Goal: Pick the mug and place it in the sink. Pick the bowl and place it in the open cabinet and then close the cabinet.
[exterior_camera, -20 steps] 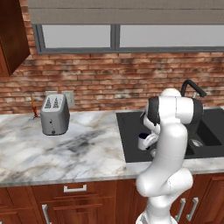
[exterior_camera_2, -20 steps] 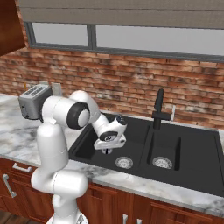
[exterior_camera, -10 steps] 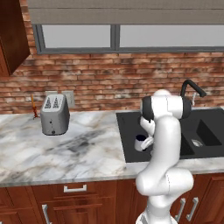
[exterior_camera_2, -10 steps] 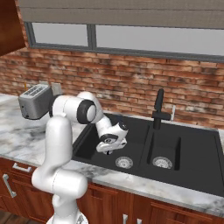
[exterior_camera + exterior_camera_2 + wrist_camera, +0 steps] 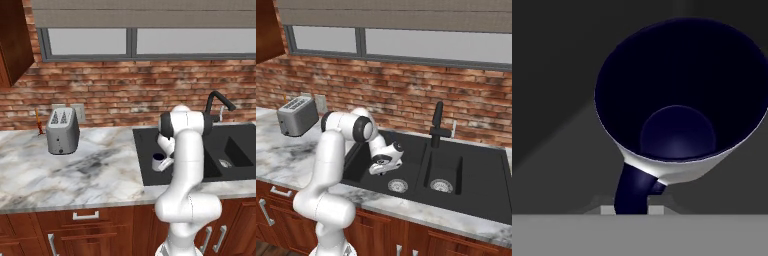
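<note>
Inside the sink's (image 5: 476,165) left basin, end effector (image 5: 381,166) pinching the mug (image 5: 158,162) by its handle.

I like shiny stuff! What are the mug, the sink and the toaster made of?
The mug looks like glazed ceramic: smooth white outside, glossy dark inside. The sink looks like matte black stone or composite, since it gives no shine. The toaster looks like brushed metal, grey with a soft sheen. All rendered, so these are guesses.

Two rear base views sharing the sink (image 5: 235,145); hand view seemingly close above mug (image 5: 679,105).
</note>
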